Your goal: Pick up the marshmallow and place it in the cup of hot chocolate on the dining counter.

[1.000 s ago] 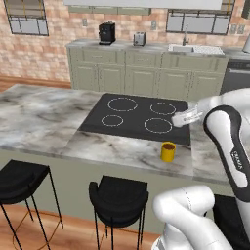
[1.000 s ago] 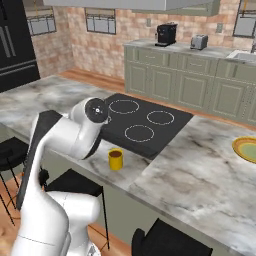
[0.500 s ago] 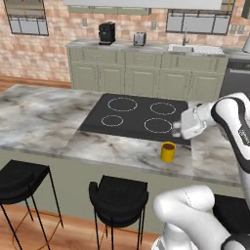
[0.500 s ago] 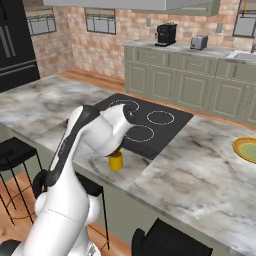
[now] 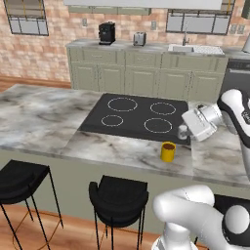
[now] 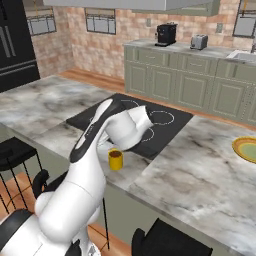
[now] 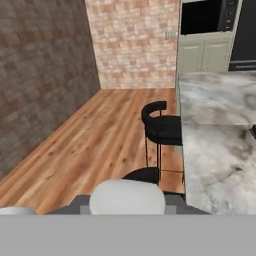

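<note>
marbled grey counter (image 5: 44, 117) carries one black cooktop (image 5: 136, 116) with four rings, then one yellow cup of hot chocolate (image 5: 168, 152) near its front edge. three black stools (image 5: 118, 195) stand below. just right of the cup the pincer (image 5: 183, 131) hangs closed; whether it grips the marshmallow i cannot tell. one yellow-green plate (image 6: 245, 148) lies far right.
</note>
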